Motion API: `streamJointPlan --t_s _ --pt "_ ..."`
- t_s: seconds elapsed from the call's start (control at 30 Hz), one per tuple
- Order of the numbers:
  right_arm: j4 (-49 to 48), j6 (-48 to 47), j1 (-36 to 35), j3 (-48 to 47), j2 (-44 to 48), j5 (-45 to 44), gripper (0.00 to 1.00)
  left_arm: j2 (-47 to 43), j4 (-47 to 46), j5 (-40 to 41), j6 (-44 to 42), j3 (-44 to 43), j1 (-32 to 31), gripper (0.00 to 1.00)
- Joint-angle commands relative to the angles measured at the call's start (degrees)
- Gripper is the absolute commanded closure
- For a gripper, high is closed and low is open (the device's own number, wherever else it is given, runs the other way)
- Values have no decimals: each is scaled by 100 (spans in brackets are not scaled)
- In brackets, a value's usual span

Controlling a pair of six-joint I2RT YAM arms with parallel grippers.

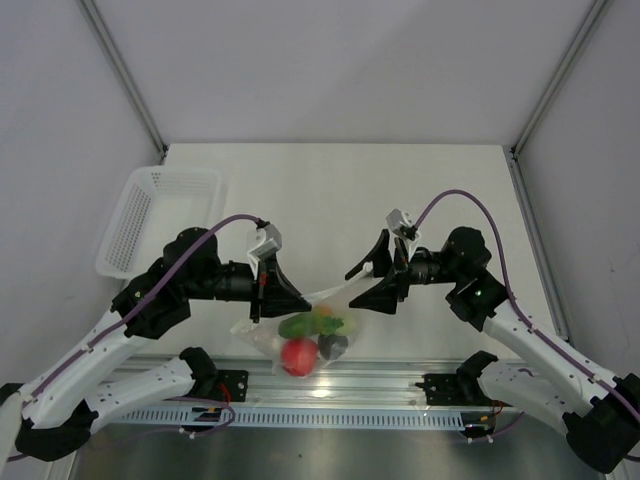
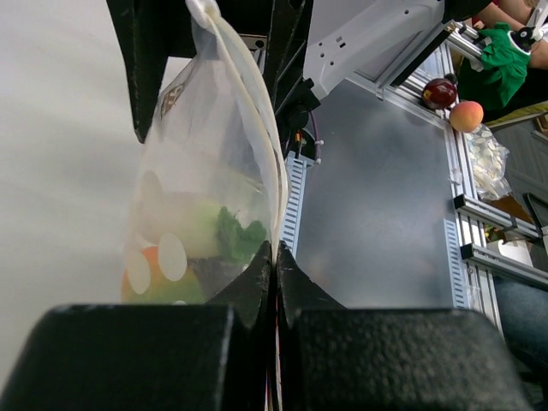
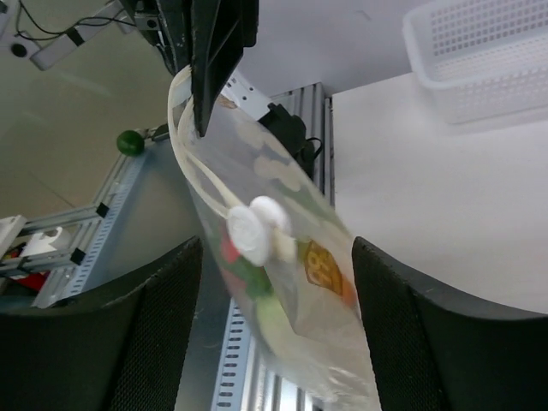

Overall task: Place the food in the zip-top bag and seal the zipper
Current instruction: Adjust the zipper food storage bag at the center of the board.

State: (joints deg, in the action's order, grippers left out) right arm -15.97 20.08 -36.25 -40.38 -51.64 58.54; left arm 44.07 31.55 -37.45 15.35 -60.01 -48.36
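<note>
The clear zip-top bag hangs over the table's near edge, with the red tomato and green leafy piece inside. The white oblong piece is not clearly told apart. My left gripper is shut on one end of the bag's top edge; in the left wrist view its jaws pinch the zipper strip with the bag stretching away. My right gripper is open and straddles the other end. In the right wrist view the bag and a white slider hang between its fingers.
A white perforated basket stands at the table's back left, also in the right wrist view. An aluminium rail runs along the near edge under the bag. Loose toy fruit lies off the table.
</note>
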Motion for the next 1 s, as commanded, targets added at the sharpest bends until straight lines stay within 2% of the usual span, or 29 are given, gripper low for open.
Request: streamJointPlan --t_s 0.0,0.07,0.13,0.23,0.27,0.33,0.43,0.5,0.53,0.57,0.6,0.73,0.77,0.97 --pt "-565 269 21 39 -22 368 30 -127 -307 -8 73 -46 81 99" --pt "-565 286 21 39 -31 360 41 -145 -290 10 73 -55 90 99" --pt "-574 304 21 39 -31 325 47 -162 -281 19 73 -37 98 99" --pt "-636 365 21 30 -22 219 66 -162 -264 27 73 -20 107 100" --pt "-627 400 21 22 -22 175 84 -171 -263 27 73 6 107 100" --pt "-575 374 21 13 -31 35 100 -189 -255 54 73 15 125 99" --pt "-373 313 30 4 -66 -176 100 -197 -194 220 99 59 134 99" --pt "-354 365 30 21 -74 -247 100 -171 -123 517 99 51 134 90" --pt "-363 392 30 30 -92 -299 100 -162 -88 633 108 59 134 65" --pt "-381 409 30 30 -101 -317 100 -145 -62 747 117 59 134 54" --pt "-363 436 30 30 -110 -326 100 -145 -61 922 126 77 134 38" --pt "-363 524 30 4 -241 -282 100 -75 -281 1073 178 77 134 4" --pt "-337 524 39 -14 -302 -291 100 -22 -298 1099 187 42 134 1" --pt "488 296 22 -382 -566 -326 100 584 -729 1020 126 -90 20 0"
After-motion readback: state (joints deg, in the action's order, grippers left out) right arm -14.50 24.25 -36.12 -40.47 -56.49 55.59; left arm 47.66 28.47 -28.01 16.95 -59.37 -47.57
